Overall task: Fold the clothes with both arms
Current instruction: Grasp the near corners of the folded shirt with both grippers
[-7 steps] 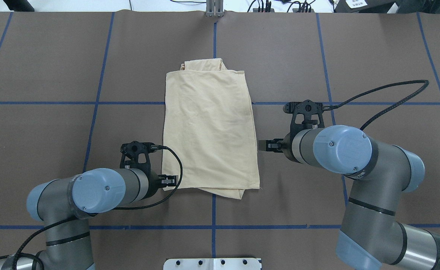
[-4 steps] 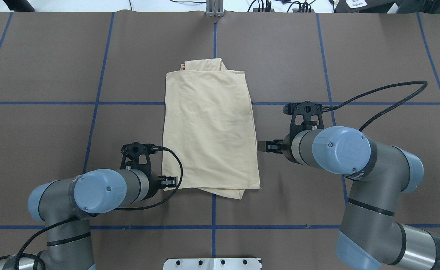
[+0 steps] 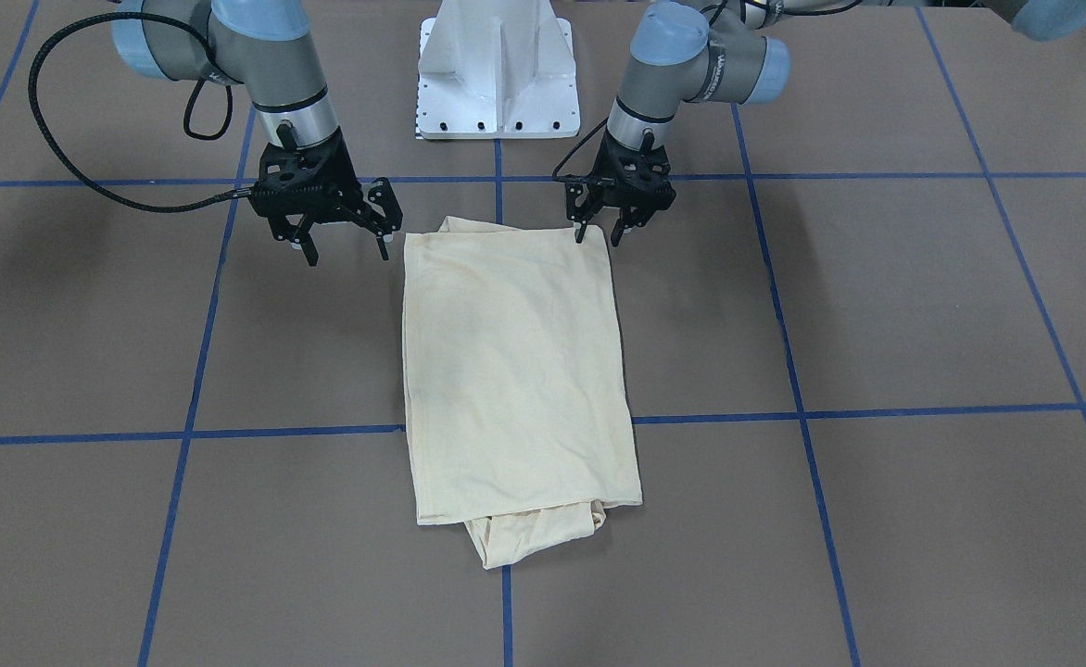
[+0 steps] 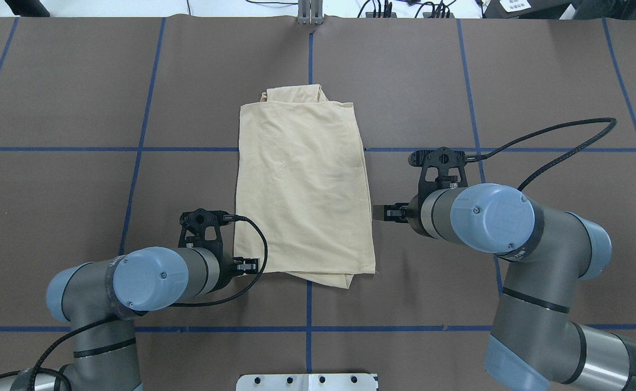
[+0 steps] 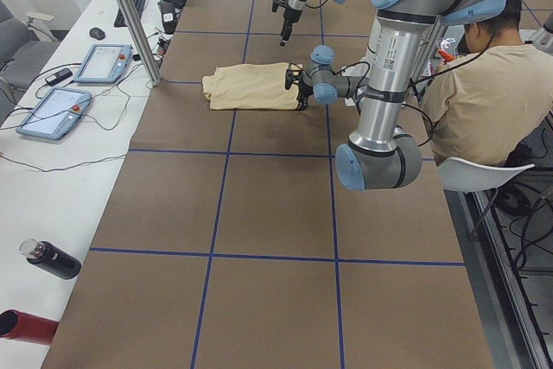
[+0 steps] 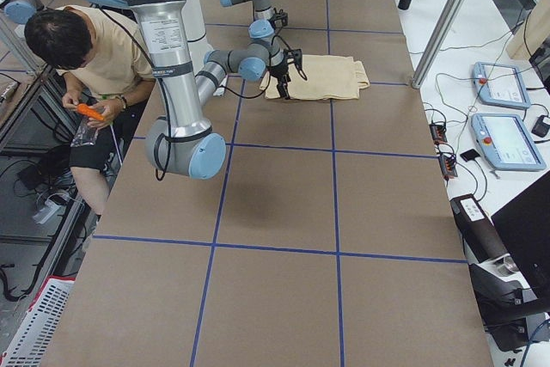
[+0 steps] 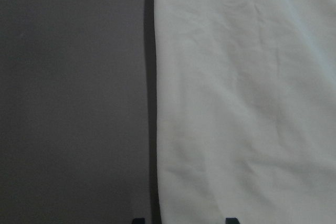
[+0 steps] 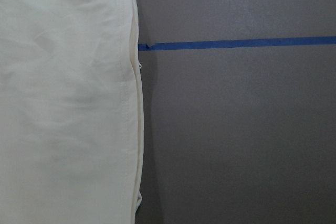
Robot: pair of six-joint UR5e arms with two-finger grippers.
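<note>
The left end effector [image 3: 599,239] is being held open astride a corner of the folded shirt [image 3: 515,371] on the tabletop [image 3: 877,324], the right end effector [image 3: 346,255] wide beside its edge; a skewed fold is being risked should one layer alone be pinched.

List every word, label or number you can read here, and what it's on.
No text reads clearly.
Shirt: plain side up, no print or tag showing.
Left arm: white lettering on its wrist, too blurred.
Right arm: lettering on its dark band, too small.
</note>
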